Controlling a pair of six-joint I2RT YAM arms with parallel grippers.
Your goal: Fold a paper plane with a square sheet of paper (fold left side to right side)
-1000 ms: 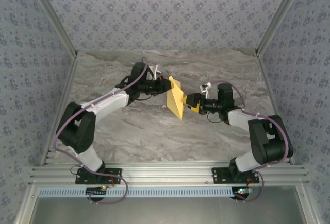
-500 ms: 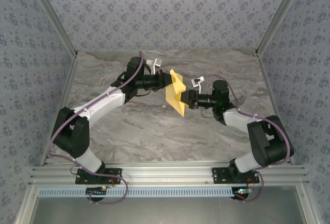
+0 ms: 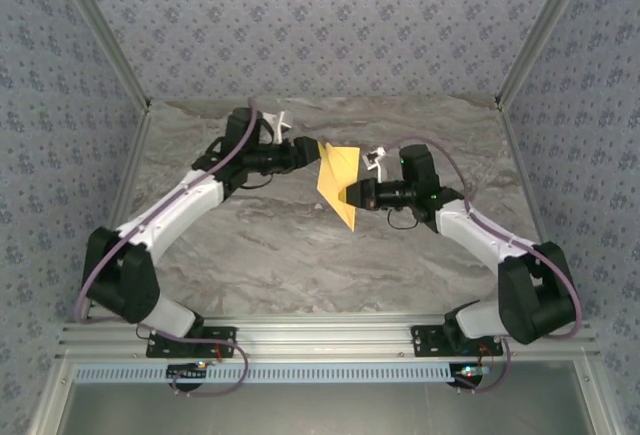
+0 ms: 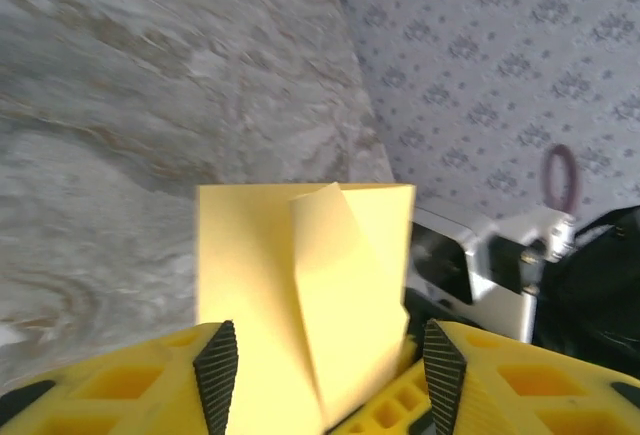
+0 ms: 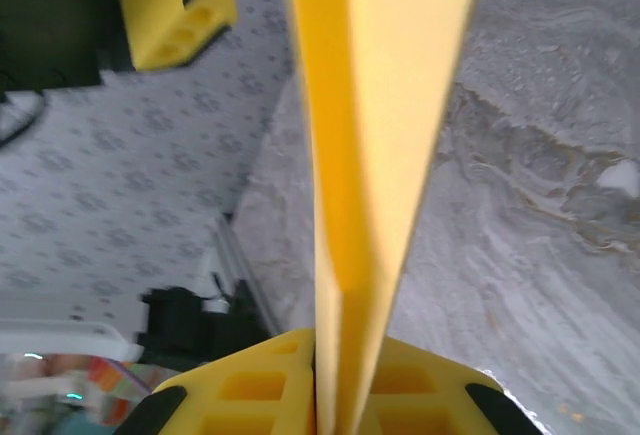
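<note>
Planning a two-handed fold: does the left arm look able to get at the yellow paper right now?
Likely yes: the open left hand has the yellow paper between its fingers, the right hand holds it up, and nothing stands between.

Above the grey marbled table (image 3: 270, 255), the two arms reached in toward each other from either side, and a yellow paper (image 3: 336, 177) hung in the air between them, folded to a narrow shape with its sharp tip pointing down toward the near edge. The left gripper (image 3: 308, 152) sat at the paper's upper left corner; the right gripper (image 3: 352, 195) met its lower right edge.
</note>
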